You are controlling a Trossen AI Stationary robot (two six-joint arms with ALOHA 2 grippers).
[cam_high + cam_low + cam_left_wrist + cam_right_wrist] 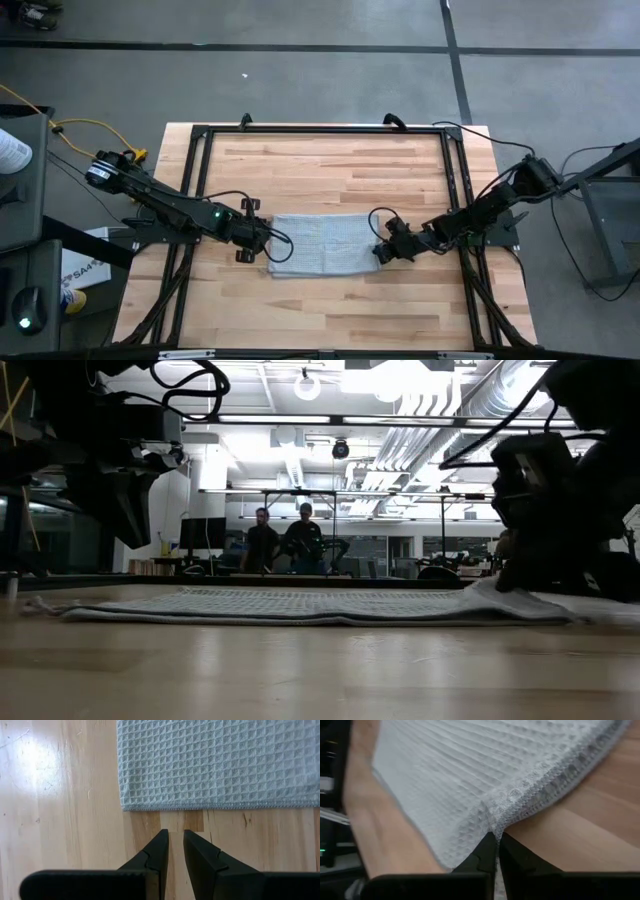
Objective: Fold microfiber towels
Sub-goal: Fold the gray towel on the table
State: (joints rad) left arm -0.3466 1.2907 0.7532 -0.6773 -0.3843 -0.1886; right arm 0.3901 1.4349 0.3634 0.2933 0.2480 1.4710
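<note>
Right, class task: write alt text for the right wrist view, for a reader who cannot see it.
The right gripper is shut on the hemmed edge of a pale grey-blue waffle-weave microfiber towel, which puckers where it is pinched. The towel spreads away over a light wooden table.

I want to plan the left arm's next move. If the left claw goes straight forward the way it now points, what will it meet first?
Probably the hemmed edge of the microfiber towel. The left claw hovers over bare wooden table with nothing between. Its height above the wood is unclear, so it might pass over the cloth.
</note>
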